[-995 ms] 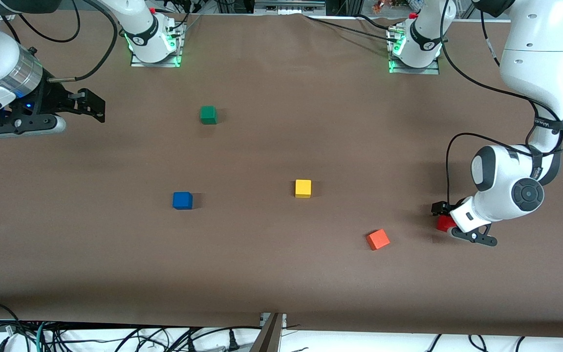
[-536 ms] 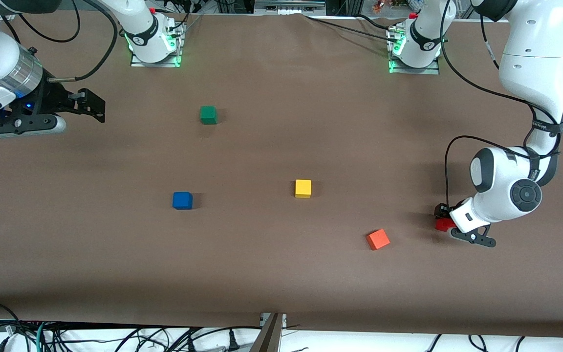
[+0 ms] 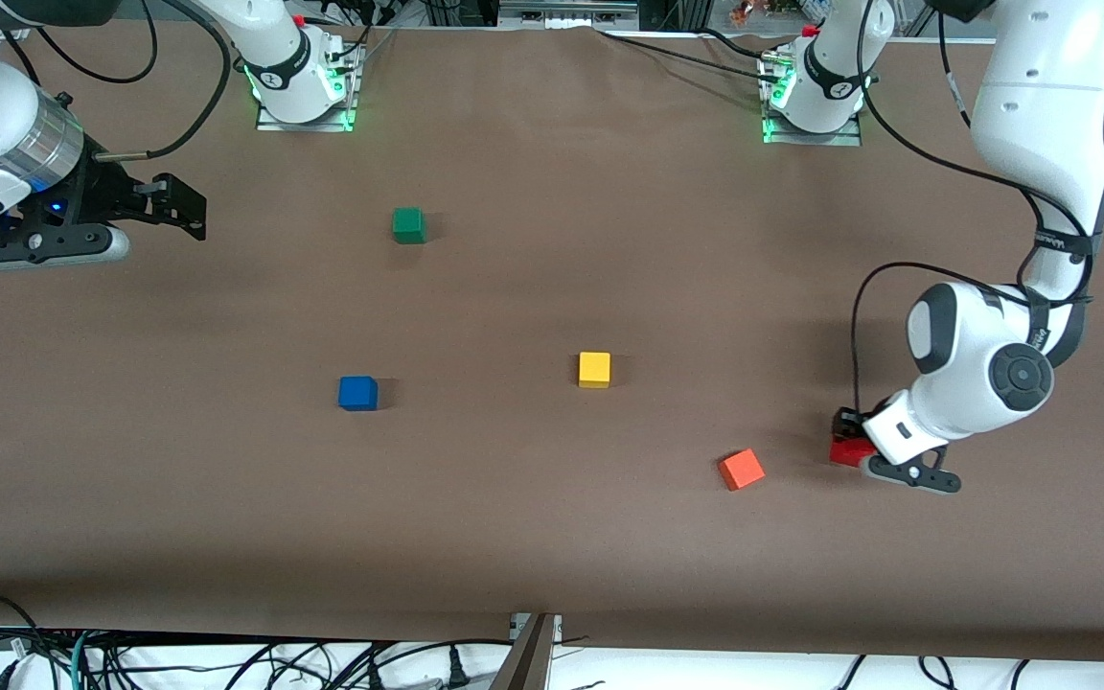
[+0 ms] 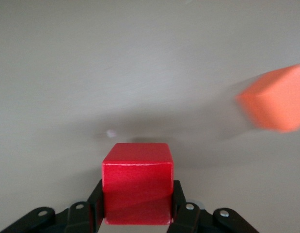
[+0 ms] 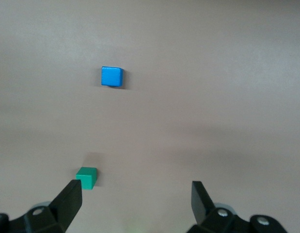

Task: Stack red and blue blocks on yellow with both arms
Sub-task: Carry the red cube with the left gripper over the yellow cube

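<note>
Tabletop [image 3: 552,537]: brown matte surface, carrying five small cubes.

Left gripper [image 3: 847,443]: black two-finger unit on the glossy white left arm, low over the tabletop at the left arm's end. Its jaws pinch the deep crimson red matte cube [image 3: 846,451], one finger against each side face. In the left wrist view the same cube [image 4: 137,182] sits squarely between the two black fingers [image 4: 95,206], its top face level, and a shadow on the tabletop just past it suggests it hangs slightly clear of the surface, though this cannot be told for certain.

Lighter orange-red matte cube [image 3: 741,470]: lies on the tabletop near the red cube, toward the right arm's end from it, turned at an angle; it shows blurred at the edge of the left wrist view [image 4: 278,99].

Bright yellow matte cube [image 3: 594,369]: near mid-table, well apart from the held red cube and farther from the front camera than the orange-red cube.

Saturated blue matte cube [image 3: 357,393]: on the tabletop toward the right arm's end from the yellow cube, well apart from both grippers.

Green matte cube [image 3: 408,225]: farther from the front camera than the blue cube.

Right gripper [image 3: 183,206]: waits above the right arm's end of the tabletop, jaws spread wide with nothing between them; its wrist view shows the blue cube [image 5: 111,76] and the green cube [image 5: 86,177] ahead.
</note>
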Robot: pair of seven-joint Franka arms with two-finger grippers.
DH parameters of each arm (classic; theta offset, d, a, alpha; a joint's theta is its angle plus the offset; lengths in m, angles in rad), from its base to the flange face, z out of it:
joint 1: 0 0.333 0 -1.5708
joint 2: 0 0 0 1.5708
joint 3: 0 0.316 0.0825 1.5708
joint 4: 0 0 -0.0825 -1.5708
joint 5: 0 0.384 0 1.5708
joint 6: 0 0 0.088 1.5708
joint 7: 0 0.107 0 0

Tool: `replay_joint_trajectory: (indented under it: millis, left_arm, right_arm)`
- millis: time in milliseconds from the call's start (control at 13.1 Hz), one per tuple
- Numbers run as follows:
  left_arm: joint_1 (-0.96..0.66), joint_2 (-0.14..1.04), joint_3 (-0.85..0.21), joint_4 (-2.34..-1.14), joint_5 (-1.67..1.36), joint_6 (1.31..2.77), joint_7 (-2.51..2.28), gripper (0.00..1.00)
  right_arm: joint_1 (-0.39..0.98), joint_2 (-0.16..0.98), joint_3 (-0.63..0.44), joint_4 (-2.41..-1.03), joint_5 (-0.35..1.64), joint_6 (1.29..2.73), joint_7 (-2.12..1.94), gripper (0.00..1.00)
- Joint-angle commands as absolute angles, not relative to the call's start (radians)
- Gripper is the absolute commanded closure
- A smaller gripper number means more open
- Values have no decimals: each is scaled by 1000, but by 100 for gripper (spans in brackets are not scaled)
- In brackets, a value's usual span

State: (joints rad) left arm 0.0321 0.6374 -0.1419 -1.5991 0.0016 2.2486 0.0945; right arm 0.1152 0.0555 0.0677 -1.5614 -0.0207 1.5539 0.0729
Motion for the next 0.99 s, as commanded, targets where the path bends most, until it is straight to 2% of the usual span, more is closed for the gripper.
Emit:
replay_joint_trajectory:
  millis: [0, 230, 459, 689, 918]
  left_arm:
    - [-7, 562, -242, -1600, 9, 2143, -117, 100]
    - [-185, 568, -265, -1543, 15, 2100, -430, 100]
    - [-372, 646, -249, -1455, 26, 2100, -557, 100]
    - [-439, 712, -244, -1387, 93, 2102, -705, 100]
    - [-463, 745, -238, -1382, 118, 2111, -727, 100]
  right_arm:
    - [109, 64, 71, -1537, -12, 1545, 67, 0]
    - [109, 75, 71, -1537, -11, 1591, 67, 0]
    - [109, 106, 71, -1540, -11, 1638, 66, 0]
    - [106, 120, 69, -1540, -15, 1637, 63, 0]
    - [109, 155, 71, -1540, -26, 1657, 66, 0]
